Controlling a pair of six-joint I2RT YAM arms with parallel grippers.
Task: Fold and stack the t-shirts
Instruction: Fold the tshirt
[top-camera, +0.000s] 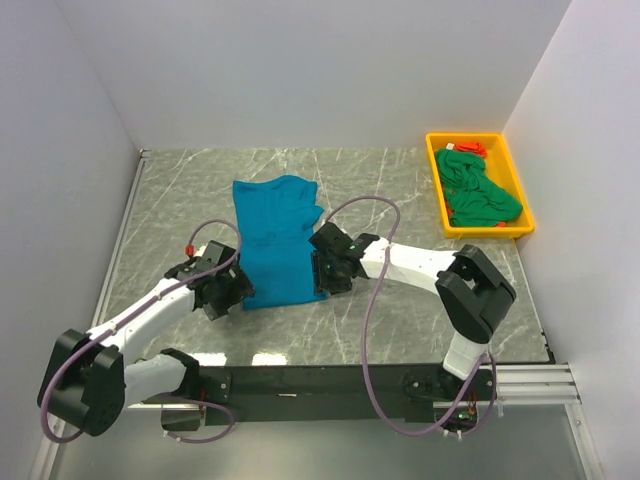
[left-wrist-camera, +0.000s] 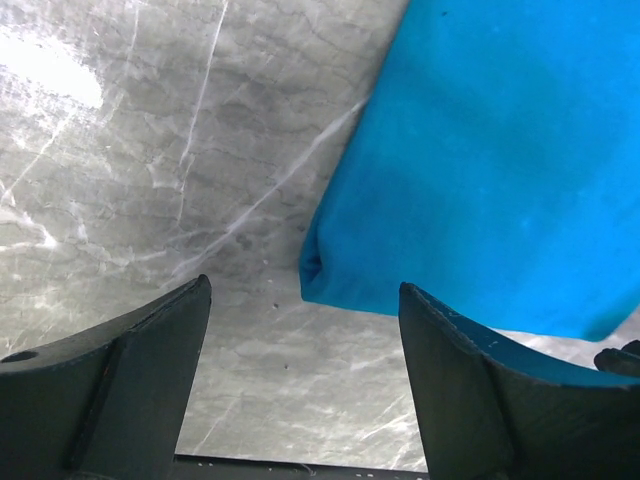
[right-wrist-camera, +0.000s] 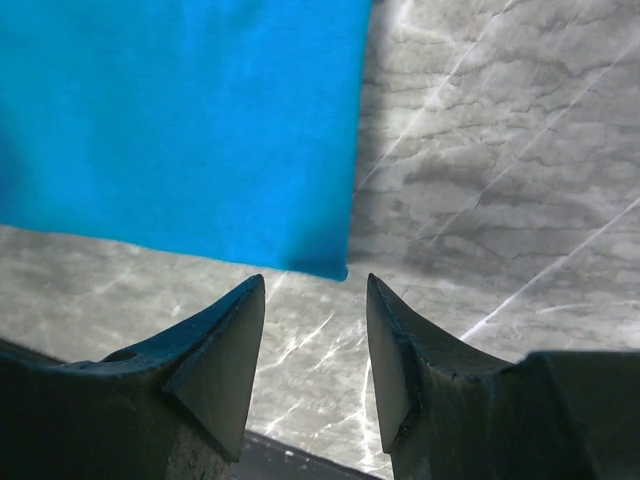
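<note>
The teal-blue t-shirt (top-camera: 275, 238) lies flat on the grey marbled worktop (top-camera: 400, 180), folded into a long strip that runs from the middle of the surface back toward the far wall, with its far end wider and rumpled. The 2 arms meet it at its near end, 1 on each side. The left end effector (top-camera: 232, 290) sits at the near-left corner of the strip, and in the left wrist view the left end effector (left-wrist-camera: 305, 285) has its 2 fingers (left-wrist-camera: 130, 380) spread wide with nothing between them; the folded corner of the t-shirt (left-wrist-camera: 500, 150) lies on the worktop (left-wrist-camera: 150, 200) just beyond the gap, toward the right-hand finger, and it does not look pinched by either finger. The right end effector (top-camera: 323, 272) sits at the near-right corner. In the right wrist view the right end effector (right-wrist-camera: 314, 280) also has its fingers (right-wrist-camera: 225, 360) apart — a narrower gap than the left one — and holds no cloth; the t-shirt's (right-wrist-camera: 180, 120) near corner ends just ahead of the gap, over toward the right finger, with bare worktop (right-wrist-camera: 480, 150) to the right of it. Well apart from all this, at the far-right corner, a yellow plastic bin (top-camera: 440, 195) holds a bright green t-shirt (top-camera: 480, 195) in a loose heap, with a small red-orange piece (top-camera: 472, 150) at the bin's far end, just beside the green cloth.
</note>
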